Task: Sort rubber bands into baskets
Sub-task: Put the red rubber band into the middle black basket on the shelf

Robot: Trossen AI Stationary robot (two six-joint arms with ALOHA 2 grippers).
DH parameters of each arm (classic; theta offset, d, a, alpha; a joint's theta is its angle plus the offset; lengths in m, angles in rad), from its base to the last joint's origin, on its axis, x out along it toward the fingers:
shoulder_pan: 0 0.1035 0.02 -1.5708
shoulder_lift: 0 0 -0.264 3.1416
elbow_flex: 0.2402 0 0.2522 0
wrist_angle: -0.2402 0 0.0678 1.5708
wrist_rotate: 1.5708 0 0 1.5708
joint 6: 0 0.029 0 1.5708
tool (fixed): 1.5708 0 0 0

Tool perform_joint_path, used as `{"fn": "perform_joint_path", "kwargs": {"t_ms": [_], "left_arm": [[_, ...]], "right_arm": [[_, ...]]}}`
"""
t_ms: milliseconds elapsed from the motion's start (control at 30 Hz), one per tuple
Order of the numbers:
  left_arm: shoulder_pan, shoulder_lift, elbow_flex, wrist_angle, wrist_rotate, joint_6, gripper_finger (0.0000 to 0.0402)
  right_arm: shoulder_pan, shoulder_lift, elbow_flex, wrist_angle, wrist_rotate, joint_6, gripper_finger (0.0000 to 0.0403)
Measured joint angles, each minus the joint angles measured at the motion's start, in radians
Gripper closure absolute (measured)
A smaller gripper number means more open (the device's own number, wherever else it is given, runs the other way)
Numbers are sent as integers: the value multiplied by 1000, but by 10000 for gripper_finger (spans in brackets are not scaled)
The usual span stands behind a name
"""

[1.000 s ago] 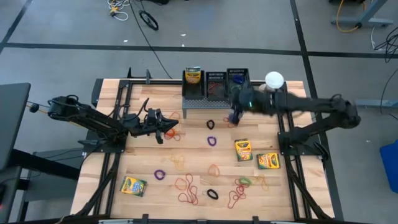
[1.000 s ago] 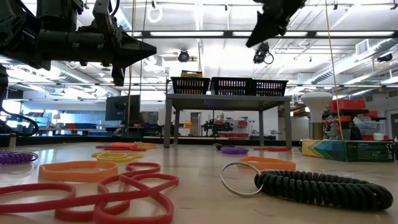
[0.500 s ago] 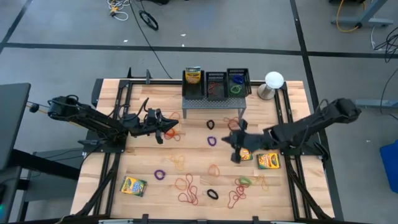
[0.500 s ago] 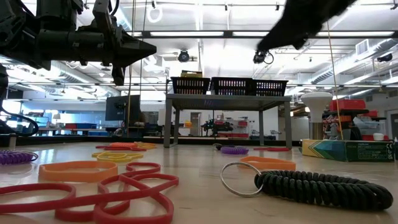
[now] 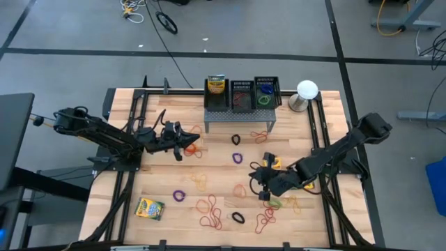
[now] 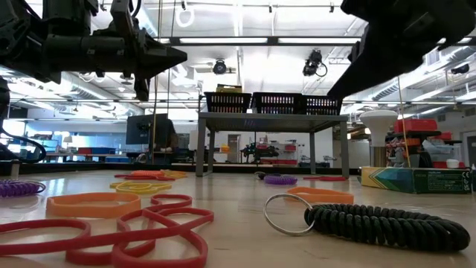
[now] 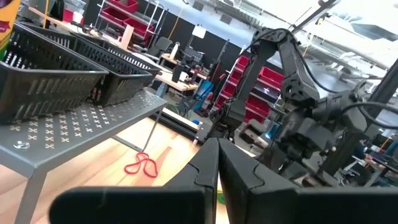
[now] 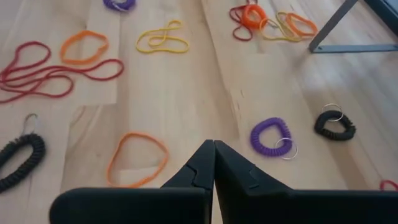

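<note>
Wooden bench (image 5: 160,174) in an open workshop, grey floor all round, shelving behind. Three baskets (image 5: 242,94) sit on a grey stand (image 5: 237,117) at the far edge; one holds a crayon box (image 5: 217,86), print unreadable. Rubber bands (image 5: 212,211) lie scattered mid-bench and toward the near edge, more by the left gripper. Bare wood along the left and right edges. Left gripper (image 5: 192,141) hovers left of the stand, fingers together, nothing held. Right gripper (image 5: 256,178) fingers together, empty, now low over the near-right bands, having swung down from the baskets a second ago. Another crayon box (image 5: 149,208) near the near-left corner.
</note>
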Motion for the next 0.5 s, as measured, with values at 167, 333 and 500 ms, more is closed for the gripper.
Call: {"fn": "perform_joint_path", "kwargs": {"t_ms": [167,333,500], "left_arm": [[-1,0,10,2,5,9,383],[1,0,15,1,1,25,383],[0,0,15,-4,-2,69,383]], "right_arm": [[-5,5,0,22,-12,-10,390],[-4,5,0,27,-25,-19,390],[-4,5,6,24,-25,-36,390]]}}
